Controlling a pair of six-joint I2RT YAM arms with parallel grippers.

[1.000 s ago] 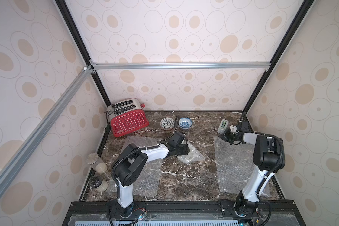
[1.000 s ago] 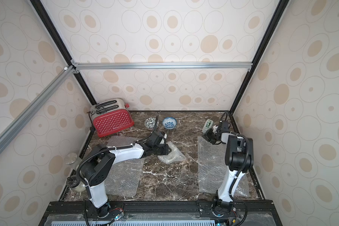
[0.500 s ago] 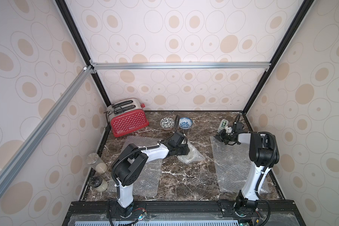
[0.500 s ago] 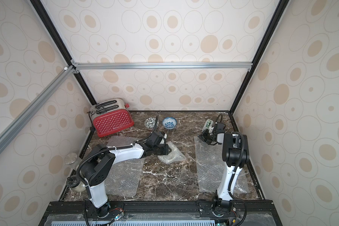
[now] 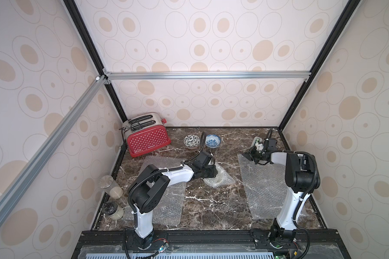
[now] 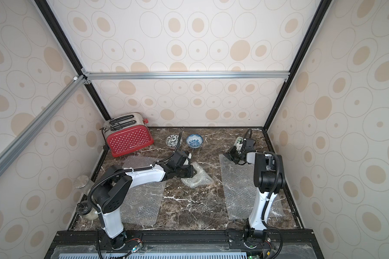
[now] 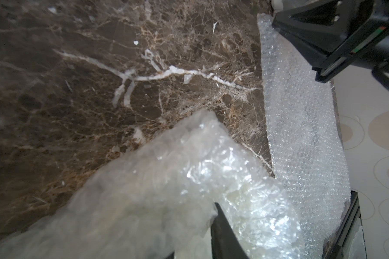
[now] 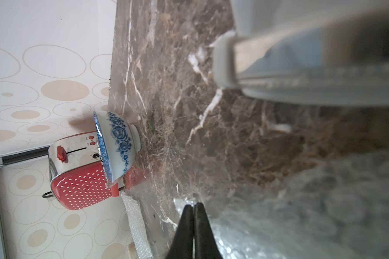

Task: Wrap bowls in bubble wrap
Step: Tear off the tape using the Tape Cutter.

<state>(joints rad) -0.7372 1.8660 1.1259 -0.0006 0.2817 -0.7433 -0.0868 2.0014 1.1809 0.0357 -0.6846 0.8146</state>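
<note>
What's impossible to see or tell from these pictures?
- Crumpled bundle: both top views, cloudy wrap and the left arm hide what it holds.
- Left fingers: left wrist view, cut off by the edge; grip unclear.
- Right fingers: right wrist view, closed, but the sheet there is blurred; pinched or not, unclear.
- Grey shape: right wrist view, too near, blurred.

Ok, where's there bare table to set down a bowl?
Best spot: the bare marble between the left sheet and the right sheet, in front of the wrapped bundle. A smaller patch sits at the back, right of the blue bowl. Crowded: toaster, patterned bowl and left arm at back left.
</note>
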